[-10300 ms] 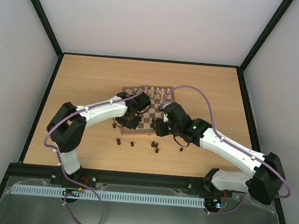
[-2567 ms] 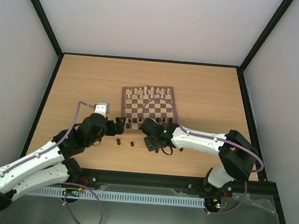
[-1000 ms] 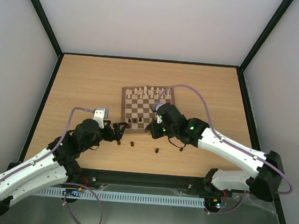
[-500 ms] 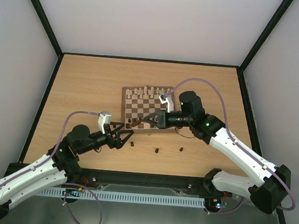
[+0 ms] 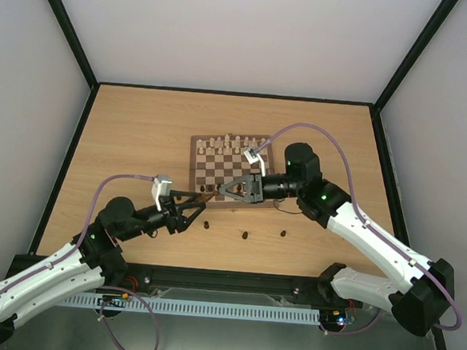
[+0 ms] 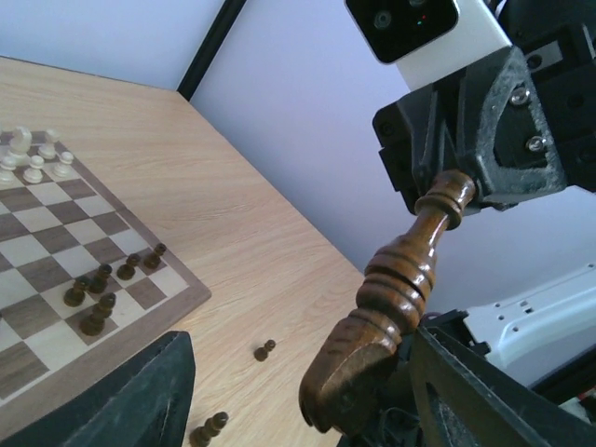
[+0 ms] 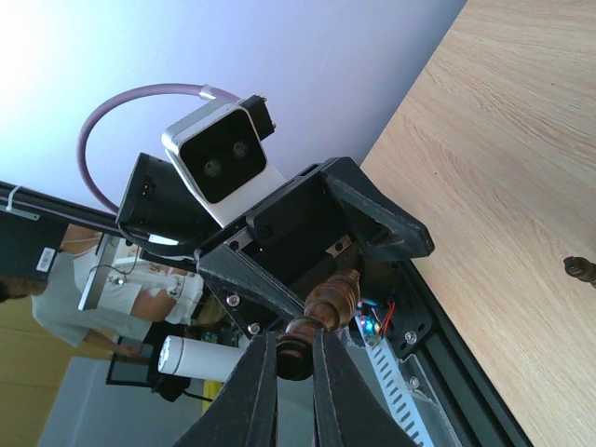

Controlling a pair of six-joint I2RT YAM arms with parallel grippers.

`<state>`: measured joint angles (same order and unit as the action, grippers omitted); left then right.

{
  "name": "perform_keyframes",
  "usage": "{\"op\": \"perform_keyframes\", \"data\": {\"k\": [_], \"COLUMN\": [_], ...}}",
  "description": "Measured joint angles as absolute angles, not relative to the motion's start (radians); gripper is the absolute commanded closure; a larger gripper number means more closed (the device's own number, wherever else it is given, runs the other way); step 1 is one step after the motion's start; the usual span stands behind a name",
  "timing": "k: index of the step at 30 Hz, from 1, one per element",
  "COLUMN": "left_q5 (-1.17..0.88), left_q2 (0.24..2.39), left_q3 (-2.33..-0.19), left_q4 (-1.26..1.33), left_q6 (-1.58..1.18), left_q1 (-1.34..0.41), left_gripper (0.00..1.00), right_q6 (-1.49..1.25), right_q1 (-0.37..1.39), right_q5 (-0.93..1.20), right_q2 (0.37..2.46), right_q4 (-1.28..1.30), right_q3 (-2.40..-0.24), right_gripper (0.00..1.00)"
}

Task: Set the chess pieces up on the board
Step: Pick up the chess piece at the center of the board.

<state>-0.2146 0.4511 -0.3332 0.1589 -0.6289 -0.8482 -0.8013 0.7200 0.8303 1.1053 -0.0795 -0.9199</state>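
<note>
Overhead: we see the right tool [image 5: 223,193] and left tool [image 5: 201,208] tip to tip by the board [image 5: 192,166]'s near edge.
Left wrist: left tool wide around the chess piece [image 6: 396,279]'s base.
Right wrist: we find the right tool clamped on its head.

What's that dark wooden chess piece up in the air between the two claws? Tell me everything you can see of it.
It is a dark brown chess piece of glossy turned wood: a small knob on top, a ringed collar, a bulging body and a flared base. It hangs tilted in the air near the near edge of the board. The right gripper is shut on its knob; its base sits between the spread fingers of the left gripper, contact there unclear.
</note>
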Motion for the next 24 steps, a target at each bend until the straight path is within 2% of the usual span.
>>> {"op": "perform_keyframes", "data": {"k": [8, 13, 16, 20, 24], "left_q5": [-0.228, -0.228, -0.228, -0.229, -0.233], "left_q2": [0.435, 0.401, 0.395, 0.395, 0.393], "left_q3": [-0.333, -0.333, -0.333, -0.333, -0.331], "left_q4": [0.169, 0.167, 0.166, 0.166, 0.165], "left_q6": [-0.633, -0.632, -0.634, -0.635, -0.638], "left_q1": [-0.848, -0.849, -0.849, -0.849, -0.849], "left_gripper": [0.51, 0.54, 0.59, 0.54, 0.39], "right_q6": [-0.812, -0.812, -0.812, -0.812, -0.812], "right_q1": [0.72, 0.72, 0.72, 0.72, 0.719], "right_q5": [0.839, 0.841, 0.843, 0.844, 0.845], "right_q2": [1.1, 1.1, 1.1, 1.1, 1.099], "right_q4": [-0.093, -0.095, -0.096, -0.096, -0.096], "right_q3": [-0.906, -0.902, -0.901, -0.901, -0.901], "right_gripper": [0.93, 0.93, 0.93, 0.94, 0.94]}}
